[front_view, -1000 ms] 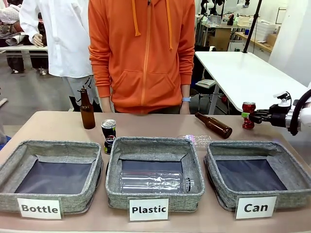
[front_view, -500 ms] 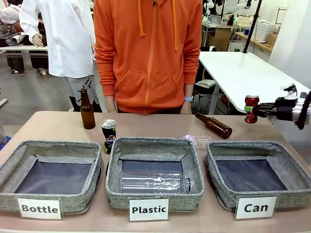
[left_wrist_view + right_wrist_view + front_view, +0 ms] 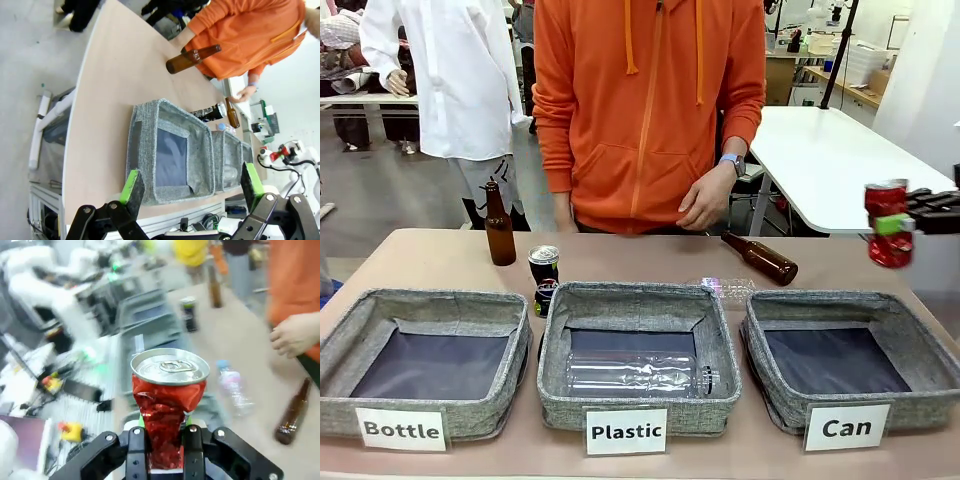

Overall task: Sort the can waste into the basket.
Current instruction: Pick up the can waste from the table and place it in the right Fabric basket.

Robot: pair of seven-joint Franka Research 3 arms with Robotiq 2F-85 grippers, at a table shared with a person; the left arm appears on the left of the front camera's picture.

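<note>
My right gripper (image 3: 898, 226) is shut on the dented red can (image 3: 888, 222), holding it upright in the air above the far right corner of the grey "Can" basket (image 3: 772, 398). The right wrist view shows the crushed red can (image 3: 169, 405) pinched between the fingers of the right gripper (image 3: 167, 442), silver top up. A black-and-silver can (image 3: 543, 266) stands on the table behind the gap between the left and middle baskets. My left gripper (image 3: 191, 182) is open with nothing between its fingers, hanging over the near left side of the table.
The "Bottle" basket (image 3: 345, 400) and the "Plastic" basket (image 3: 555, 400) stand to the left, a clear bottle (image 3: 635, 375) lying in the latter. One brown bottle (image 3: 499, 228) stands upright; another brown bottle (image 3: 760, 258) lies near a small plastic bottle (image 3: 725, 289). A person's hand (image 3: 705, 200) hovers at the far edge.
My right gripper has lifted the red can off the table and carried it up and to the right, nearer the camera. The person has shifted right and brought a hand forward.
</note>
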